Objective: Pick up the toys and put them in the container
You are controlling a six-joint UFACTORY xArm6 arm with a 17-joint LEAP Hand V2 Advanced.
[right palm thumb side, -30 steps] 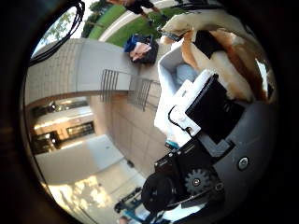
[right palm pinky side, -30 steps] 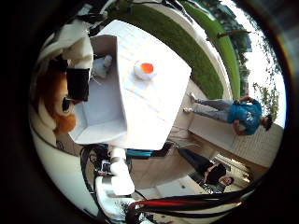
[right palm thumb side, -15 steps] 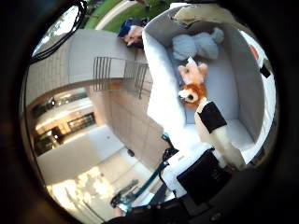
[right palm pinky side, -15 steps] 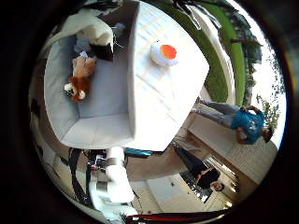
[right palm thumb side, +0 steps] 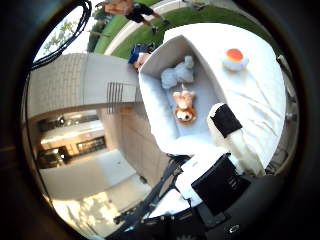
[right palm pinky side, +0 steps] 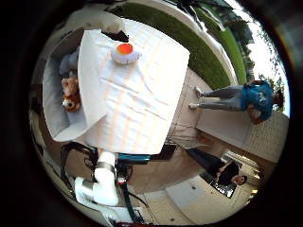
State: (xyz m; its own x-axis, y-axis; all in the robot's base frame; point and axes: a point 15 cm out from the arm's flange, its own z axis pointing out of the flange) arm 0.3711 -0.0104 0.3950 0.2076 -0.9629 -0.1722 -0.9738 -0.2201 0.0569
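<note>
Right thumb side palm view first: I'm high above the table (right palm thumb side: pixel 260 100), looking down on its white cloth and on the white container (right palm thumb side: pixel 155 115) that sits along one edge of it. Inside the container lie two toys: a grey plush toy (right palm thumb side: pixel 178 73) at one end, and just beside it an orange-and-cream plush toy (right palm thumb side: pixel 183 107), nearly touching the grey one, face turned up towards me. Out on the cloth, well apart from the container, sits a fried-egg toy (right palm thumb side: pixel 234 58), white with an orange yolk, lying flat on the table.

My hand (right palm thumb side: pixel 220 165) shows in this view as white and black parts reaching in from the rim, one finger (right palm thumb side: pixel 231 131) stretched out straight with a black pad near its tip, lying across my sight of the container's near end. Nothing is between my fingers; the hand is relaxed and holds nothing.

The little finger side view gives the same scene from the other edge of my palm: container along one side of the table, both plush toys in it, the egg toy alone on the cloth. Under the table's edge I see my own white arm (right palm pinky side: pixel 105 182). Around the table there is paving (right palm pinky side: pixel 189 161) and a strip of grass (right palm pinky side: pixel 199 52).
</note>
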